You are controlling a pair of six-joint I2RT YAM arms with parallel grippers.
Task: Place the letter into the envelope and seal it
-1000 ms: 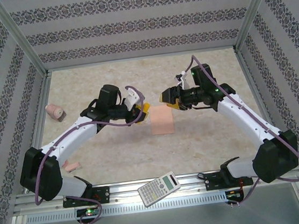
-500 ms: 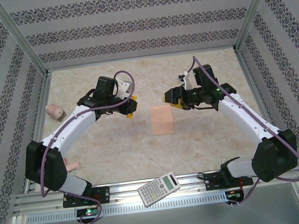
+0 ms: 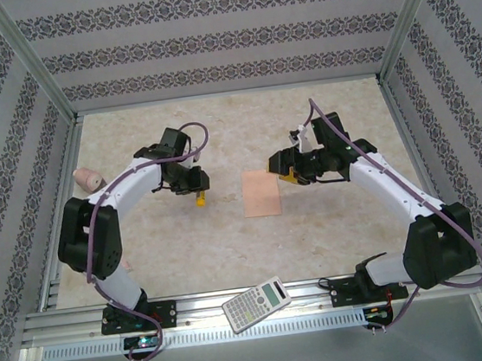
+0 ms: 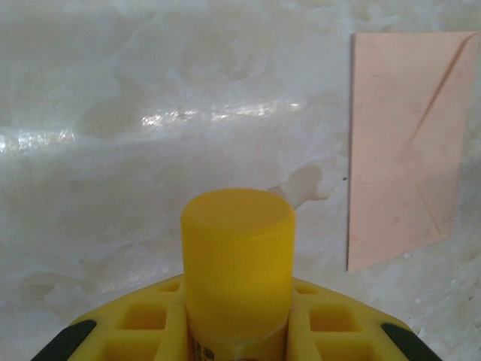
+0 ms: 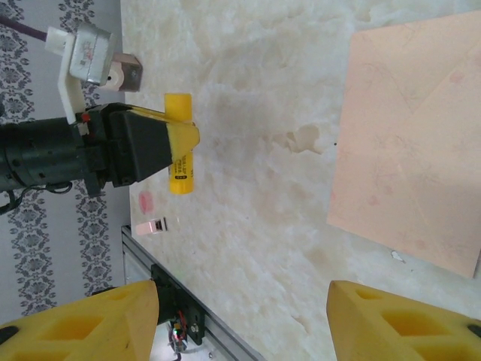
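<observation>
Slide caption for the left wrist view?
Left end effector grips a yellow glue stick, envelope flat on the table.

Folds the left arm sharply at the elbow and reaches inward over the worktop (image 3: 334, 231), with the left claw (image 3: 193, 186) tipped downward and clamped on a yellow glue stick (image 3: 200, 200), its cap end poking out past the fingers (image 4: 124, 329). Stretches the right arm up from its base, bends it inward, and holds the right claw (image 3: 283, 165) raised with jaws spread wide. Points both claws toward each other, well apart
</observation>
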